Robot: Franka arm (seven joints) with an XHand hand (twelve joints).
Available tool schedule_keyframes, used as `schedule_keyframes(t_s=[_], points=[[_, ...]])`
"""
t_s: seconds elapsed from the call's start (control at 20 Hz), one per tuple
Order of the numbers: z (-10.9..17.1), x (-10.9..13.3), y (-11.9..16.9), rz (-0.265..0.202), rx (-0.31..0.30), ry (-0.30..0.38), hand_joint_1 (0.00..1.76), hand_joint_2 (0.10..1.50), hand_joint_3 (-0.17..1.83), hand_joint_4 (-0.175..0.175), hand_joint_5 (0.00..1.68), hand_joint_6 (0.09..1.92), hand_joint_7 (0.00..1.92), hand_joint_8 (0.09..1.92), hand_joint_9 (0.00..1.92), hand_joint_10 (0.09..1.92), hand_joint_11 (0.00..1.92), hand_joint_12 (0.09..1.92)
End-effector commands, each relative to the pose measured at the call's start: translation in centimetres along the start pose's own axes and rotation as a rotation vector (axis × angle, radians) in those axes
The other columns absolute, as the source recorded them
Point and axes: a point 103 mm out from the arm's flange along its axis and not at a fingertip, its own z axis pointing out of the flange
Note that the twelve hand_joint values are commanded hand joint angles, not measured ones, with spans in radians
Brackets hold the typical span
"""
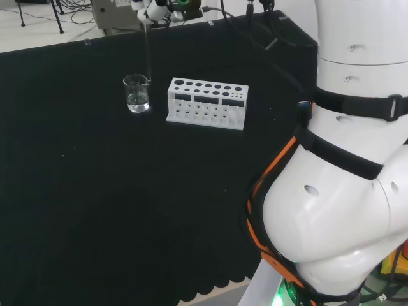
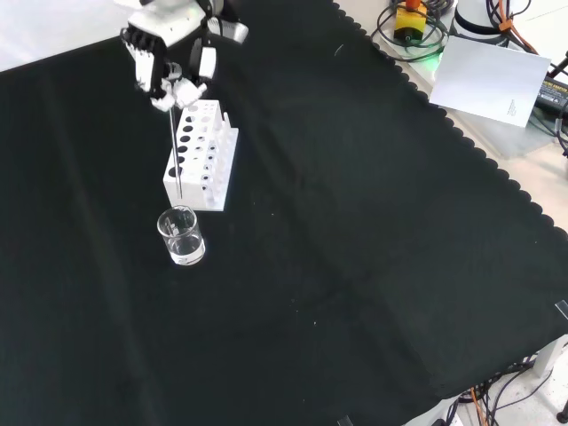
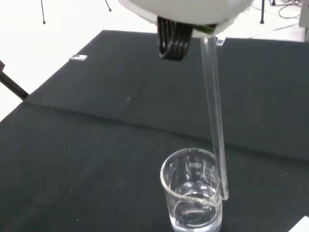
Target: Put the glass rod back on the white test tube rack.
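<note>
Nearest in the front view: a small clear glass beaker (image 2: 182, 237) standing upright on the black cloth (image 2: 355, 222), with what looks like a little clear liquid in the bottom. Just beyond it, the white test tube rack (image 2: 202, 155), long axis running away from the camera, holes on top; no tube in it that I can make out. Rack and beaker stand near each other but apart. Farther still and higher, the hand (image 2: 164, 58), fingers curled and pinched round the upper end of the glass rod (image 2: 174, 151). Rod hangs close to vertical from that pinch. In the wrist view its lower tip sits at about the level of the beaker's rim, right at the rim's edge; whether it touches the glass I cannot tell. In the head view the rod comes down over the beaker, which stands left of the rack. Progress, by my reading: rod is gripped and lifted about clear of the beaker, so the pick-up is done. Left to do: carry it sideways to the rack, set it down there, release.
</note>
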Motion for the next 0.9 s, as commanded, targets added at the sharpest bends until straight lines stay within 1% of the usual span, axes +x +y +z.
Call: schedule_keyframes(t_s=[0.05,0.2,0.5,0.9], points=[[-3.3,-0.7,-1.3,0.026,-0.037,0.003,1.3,0.69,0.76,-0.175,1.06,0.8,1.15,1.22,1.71,0.96,1.75,0.86],[-4.5,-1.3,-1.6,0.043,-0.048,-0.005,1.3,0.69,0.76,-0.175,1.06,0.8,1.15,1.22,1.71,0.96,1.75,0.86],[-4.4,-3.2,-2.5,0.083,-0.057,-0.003,1.3,0.69,0.76,-0.175,1.06,0.8,1.15,1.22,1.71,0.96,1.75,0.87],[-4.7,-5.8,-4.4,0.129,-0.074,-0.009,1.3,0.69,0.76,-0.175,1.07,0.8,1.15,1.22,1.71,0.96,1.75,0.87]])
